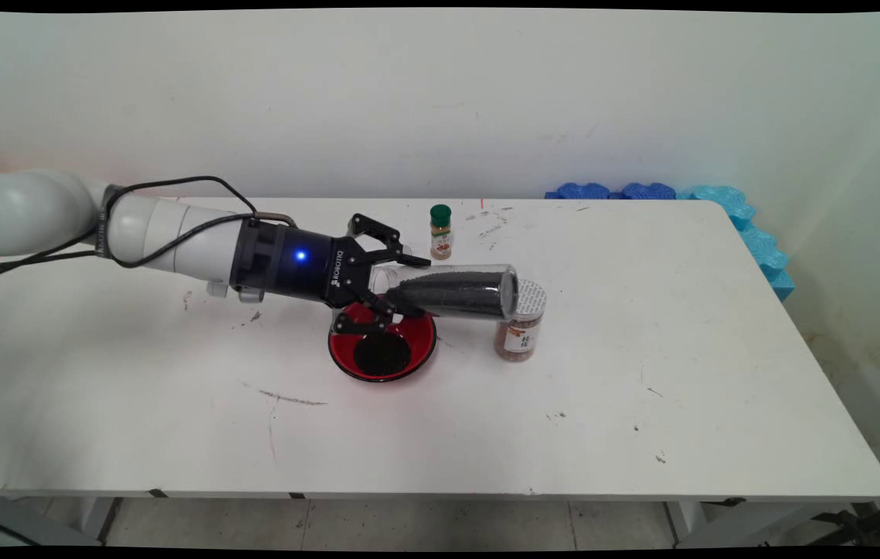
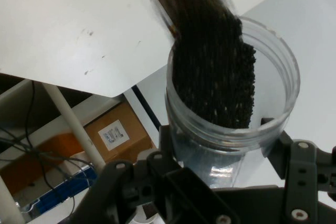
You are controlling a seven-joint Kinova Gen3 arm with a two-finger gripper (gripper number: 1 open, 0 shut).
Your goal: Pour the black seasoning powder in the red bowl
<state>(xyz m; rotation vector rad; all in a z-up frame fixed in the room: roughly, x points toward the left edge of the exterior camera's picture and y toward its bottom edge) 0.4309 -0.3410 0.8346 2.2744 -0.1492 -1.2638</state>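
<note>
Now you see gripper (image 1: 392, 286) clamped round clear jar (image 1: 452, 291) of black seeds, lying sideways just above red bowl (image 1: 417, 351). Bowl holds dark seed pile. Brown jar (image 1: 519, 330) beside; green-capped bottle (image 1: 441, 231) behind.

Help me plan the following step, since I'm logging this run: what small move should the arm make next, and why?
Probably roll the wrist back a little to slow the flow. The gripper holds the clear jar on its side above the red bowl, black grains are streaming out in the hand view, and a pile already lies in the bowl.
</note>
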